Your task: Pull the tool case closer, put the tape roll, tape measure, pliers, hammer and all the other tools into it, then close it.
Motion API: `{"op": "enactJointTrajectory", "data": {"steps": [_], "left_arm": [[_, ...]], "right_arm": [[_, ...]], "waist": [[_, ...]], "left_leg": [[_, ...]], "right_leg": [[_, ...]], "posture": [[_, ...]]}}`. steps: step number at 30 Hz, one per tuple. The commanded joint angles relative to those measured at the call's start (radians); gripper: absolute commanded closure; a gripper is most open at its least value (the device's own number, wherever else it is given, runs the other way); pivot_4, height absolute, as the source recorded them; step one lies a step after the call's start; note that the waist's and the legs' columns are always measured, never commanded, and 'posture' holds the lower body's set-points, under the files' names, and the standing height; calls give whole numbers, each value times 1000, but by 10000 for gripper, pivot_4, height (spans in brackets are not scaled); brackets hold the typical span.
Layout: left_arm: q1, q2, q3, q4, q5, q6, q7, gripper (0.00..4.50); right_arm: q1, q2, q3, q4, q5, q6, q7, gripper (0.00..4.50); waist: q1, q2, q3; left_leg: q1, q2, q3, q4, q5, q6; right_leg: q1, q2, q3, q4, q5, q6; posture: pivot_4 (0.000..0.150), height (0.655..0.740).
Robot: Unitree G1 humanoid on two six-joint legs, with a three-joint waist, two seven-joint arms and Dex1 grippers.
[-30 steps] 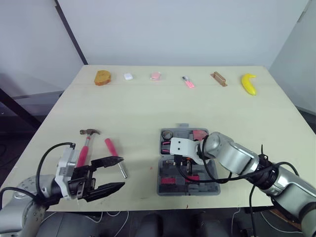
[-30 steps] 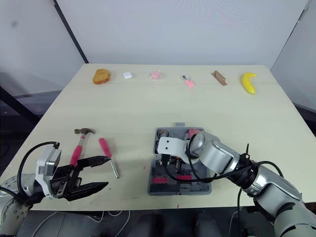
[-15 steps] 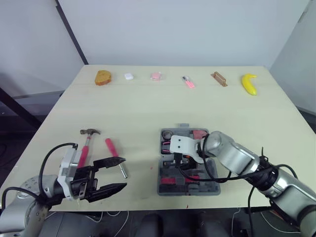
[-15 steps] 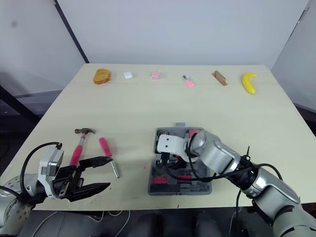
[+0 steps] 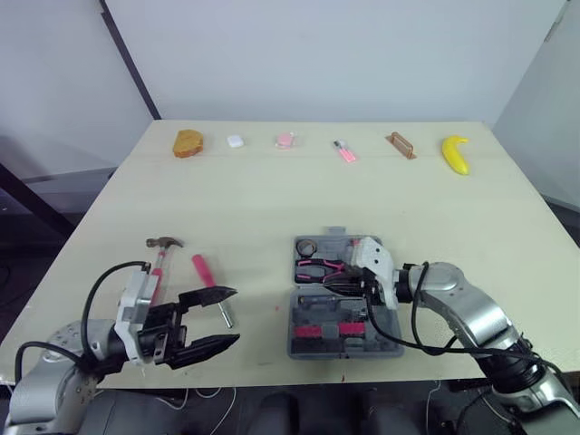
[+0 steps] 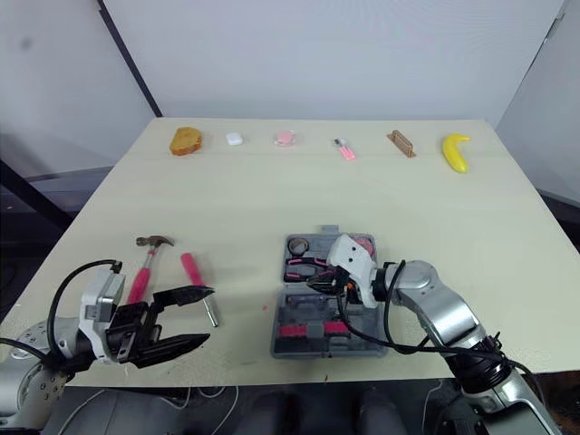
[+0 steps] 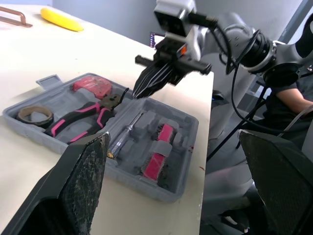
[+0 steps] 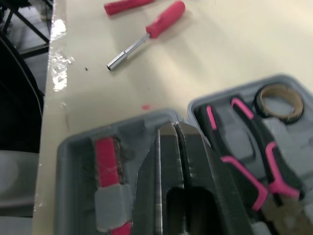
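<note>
- My right tool, pinched together and empty, hung over the case, pliers just beneath.
- Left tool gaped apart; screwdriver ahead looked next to grab.

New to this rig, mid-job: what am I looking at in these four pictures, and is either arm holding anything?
This is a humanoid robot with two arms, each ending in two black fingers. The two wide pictures come from its head, looking down at the table; the two close ones come from its wrists. The open tool case holds the tape roll, pliers and tape measure. The hammer and a pink screwdriver lie on the table left of it. The right gripper hangs over the case, fingers shut, empty. The left gripper is open and empty, near the screwdriver. A banana and small items line the far edge.
</note>
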Motion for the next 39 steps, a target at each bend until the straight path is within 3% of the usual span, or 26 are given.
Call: {"op": "enactJointTrajectory", "data": {"steps": [1, 14, 17, 19, 23, 27, 31, 35, 38, 39], "left_arm": [[-5, 2, 7, -19, -5, -9, -3, 0], [-5, -12, -10, -23, 8, -15, 14, 0], [-1, -19, -16, -26, 13, -16, 18, 0], [4, -23, -18, -29, 13, -16, 21, 0], [37, -31, -8, -25, 16, -11, 48, 0], [70, -66, 12, -11, 20, -22, 106, 0], [117, -156, 69, -5, 12, -12, 255, 0], [149, -223, 110, 9, 56, -49, 384, 0], [202, -251, 140, 13, 68, -52, 442, 0], [225, -260, 153, 15, 66, -51, 457, 0]], "right_arm": [[16, 8, 17, 32, -31, -87, 5, 44509], [0, 18, 139, 355, -240, -204, -9, 44509], [8, 23, 171, 423, -262, -161, 4, 44509], [19, 46, 150, 432, -233, -133, -2, 44509], [52, 74, 33, 312, -118, -194, 10, 44509], [98, 88, -78, 154, 0, -198, 13, 44509], [217, 44, -188, -30, 99, -226, 26, 44509], [299, -5, -308, -73, 172, -196, 8, 44509], [413, -86, -416, -57, 170, -248, 29, 36797], [469, -112, -467, -45, 184, -272, 46, 32295]], "waist": [[0, 0, 0], [-2, -3, -3], [-2, -8, -9], [-2, -8, -11], [2, -10, -16], [6, -6, -13], [6, -4, -12], [8, -5, -12], [19, -5, -12], [21, -5, -12]], "left_leg": [[0, 0, 0, 0, 0, 0], [1, 0, 1, 0, 0, 0], [6, 0, 1, 0, 0, 0], [18, 1, 1, -1, 0, 0], [24, 1, 1, -2, 0, 0], [17, 0, 2, -1, 0, 0], [16, 0, 1, -1, 0, 0], [16, 0, 1, -3, 0, 0], [16, 0, 1, -2, 0, 0], [16, 0, 2, -2, 0, 0]], "right_leg": [[0, 0, 0, 0, 0, 0], [0, 0, 1, 0, 0, 0], [3, 1, 1, 5, 0, -1], [14, 1, 2, 4, -1, -1], [19, 0, 1, 3, -3, -5], [15, -2, 2, 1, -1, -1], [14, -2, 1, 1, 0, 0], [15, -2, 1, -1, 0, 0], [15, -2, 1, -2, 0, 0], [15, -3, 2, -3, -1, 0]], "posture": [[1500, 7400], [1500, 7400], [1500, 7400], [1500, 7400], [1500, 7400], [1500, 7400], [1500, 7400], [1500, 7400], [1500, 7400], [1500, 7400]]}}
